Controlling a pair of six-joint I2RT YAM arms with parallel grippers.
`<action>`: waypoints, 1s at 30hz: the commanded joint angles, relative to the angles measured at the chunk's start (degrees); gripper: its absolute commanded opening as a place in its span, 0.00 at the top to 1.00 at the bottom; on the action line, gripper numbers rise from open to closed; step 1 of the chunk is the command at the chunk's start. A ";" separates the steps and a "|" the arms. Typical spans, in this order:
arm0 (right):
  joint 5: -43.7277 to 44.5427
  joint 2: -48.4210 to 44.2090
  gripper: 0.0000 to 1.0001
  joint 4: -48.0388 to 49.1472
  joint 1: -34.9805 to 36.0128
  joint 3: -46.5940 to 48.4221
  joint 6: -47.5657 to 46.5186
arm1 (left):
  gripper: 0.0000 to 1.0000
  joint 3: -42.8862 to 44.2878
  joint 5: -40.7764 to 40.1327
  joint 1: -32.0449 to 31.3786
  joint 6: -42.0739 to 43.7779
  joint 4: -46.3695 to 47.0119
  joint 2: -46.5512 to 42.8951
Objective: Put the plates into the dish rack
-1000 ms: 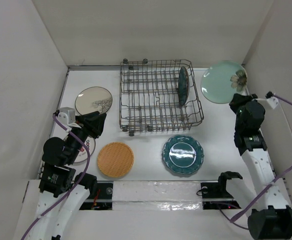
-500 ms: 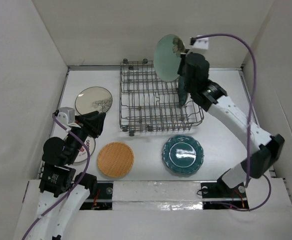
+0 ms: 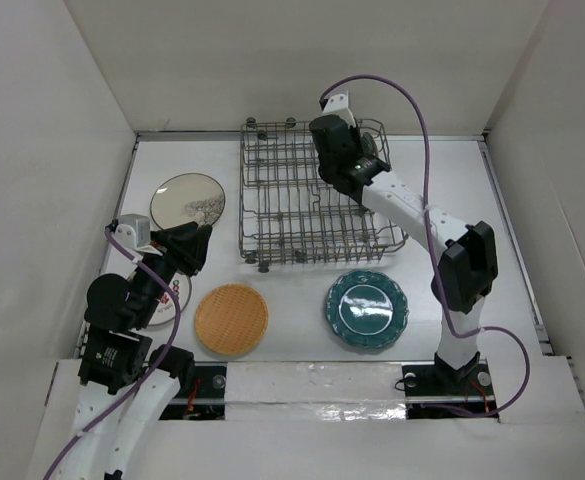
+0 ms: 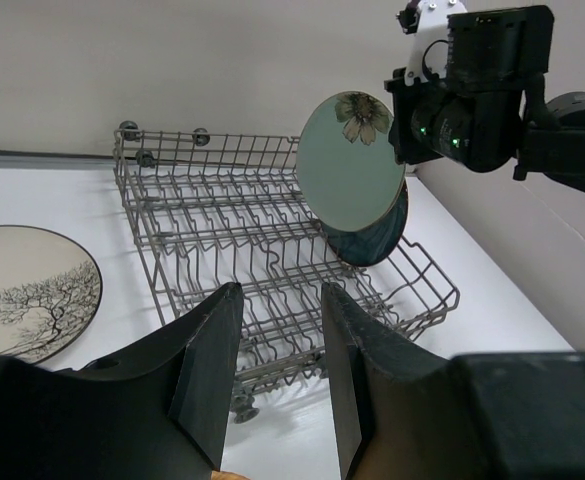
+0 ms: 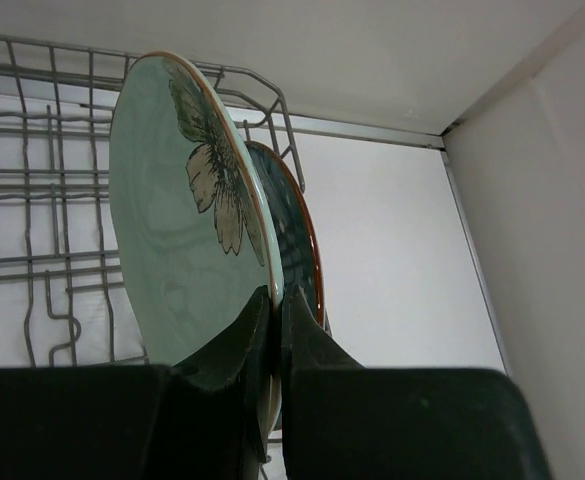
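pale mint plate (image 4: 352, 160) with a flower stands on edge at the right end of the dish rack (image 3: 272, 200). its rim is pinched in the right gripper (image 5: 275, 300), and it sits just beside the dark teal plate (image 5: 297, 240) that stands upright in the tines. left gripper (image 4: 279, 295) hangs high over the counter (image 3: 292, 290), jaws spread with nothing between them. cream tree plate (image 3: 187, 200), orange plate (image 3: 231, 319) and scalloped teal plate (image 3: 366, 309) lie flat on the counter outside the rack.

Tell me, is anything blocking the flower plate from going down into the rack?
Nothing visible does. The right end effector holds the flower plate upright over the dish rack, open tines below it. The dark teal plate stands close behind it, so that side is tight.
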 commanded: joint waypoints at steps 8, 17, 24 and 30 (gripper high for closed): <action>8.45 2.10 1.00 6.24 -1.12 4.61 -1.14 | 0.66 0.94 -0.30 0.18 0.78 1.95 0.76; 10.21 3.25 1.00 8.17 -2.18 1.97 -2.28 | 0.66 0.94 -0.56 0.18 0.87 1.95 0.93; 10.56 5.62 1.00 9.49 -2.71 0.83 -3.78 | 0.65 0.94 -1.18 0.71 0.96 1.77 1.02; 9.25 6.59 1.00 8.79 -2.71 -1.19 -1.24 | 0.65 0.94 -0.56 1.24 0.96 1.95 1.28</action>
